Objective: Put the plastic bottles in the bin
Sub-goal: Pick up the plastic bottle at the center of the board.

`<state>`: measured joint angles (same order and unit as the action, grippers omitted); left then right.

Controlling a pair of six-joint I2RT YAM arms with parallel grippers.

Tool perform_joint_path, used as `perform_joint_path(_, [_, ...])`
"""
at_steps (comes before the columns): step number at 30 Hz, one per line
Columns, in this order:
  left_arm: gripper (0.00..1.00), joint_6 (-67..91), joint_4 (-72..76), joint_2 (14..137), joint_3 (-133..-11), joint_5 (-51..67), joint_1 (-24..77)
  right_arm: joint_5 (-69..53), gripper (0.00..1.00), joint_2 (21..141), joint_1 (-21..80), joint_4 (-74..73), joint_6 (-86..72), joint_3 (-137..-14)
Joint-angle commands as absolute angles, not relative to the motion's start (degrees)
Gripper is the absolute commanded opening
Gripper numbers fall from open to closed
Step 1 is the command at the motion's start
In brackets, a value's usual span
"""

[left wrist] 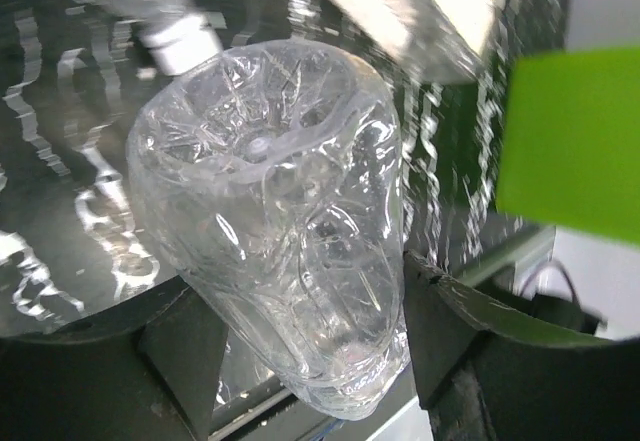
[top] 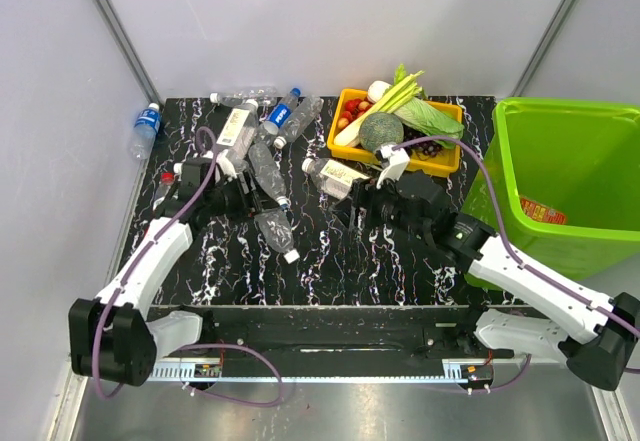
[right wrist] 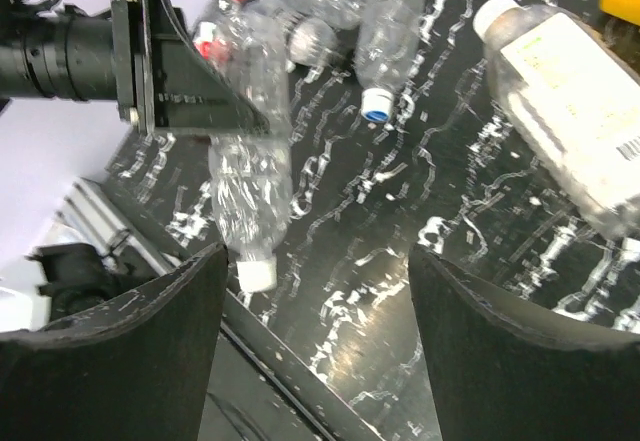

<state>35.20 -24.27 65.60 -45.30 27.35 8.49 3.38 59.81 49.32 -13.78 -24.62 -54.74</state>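
- Bottles [top: 265, 166] lie scattered on the table [top: 400, 251], far left, well apart from the bin [top: 570, 107].
- Left gripper [left wrist: 310, 326] clamps a clear bottle [left wrist: 280, 191] whose neck is in view.
- Right gripper [right wrist: 315, 311] is spread wide and empty.
- White label [right wrist: 565, 101]: the print is too blurred to read.

A glossy black table [top: 400, 261] veined with white fills the middle of the overhead view, glare catching on its surface. Plain pale grey walls [top: 330, 21] close it in on three sides, with slanting metal posts [top: 115, 26] at upper left and upper right. A metal rail [top: 330, 366] runs along the bottom, above a dull grey surface [top: 350, 416].
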Motion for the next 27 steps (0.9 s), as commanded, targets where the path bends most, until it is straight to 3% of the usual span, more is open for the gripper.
perform_joint_path(1, [0.47,23.22,-27.67,61.35,-52.81,38.23,13.0,-2.19,0.79,61.26,49.13,-2.22,-31.1,-54.85])
perform_joint_path(3, [0.47,20.05,-31.36,59.6,-54.49,36.84,16.51,-3.95,0.81,62.66,49.13,2.0,-32.6,-54.58])
perform_joint_path(5, [0.47,18.73,-31.38,57.14,-53.97,32.71,19.93,-6.66,0.99,64.24,49.13,5.08,-33.13,-54.75])
perform_joint_path(17, [0.48,17.05,-30.84,49.48,-50.89,29.8,26.19,-19.68,0.92,80.59,50.27,12.2,-38.14,-61.26])
perform_joint_path(27, [0.49,16.87,-31.55,49.05,-51.07,31.46,27.07,-20.13,0.93,86.74,52.38,15.65,-39.55,-65.39])
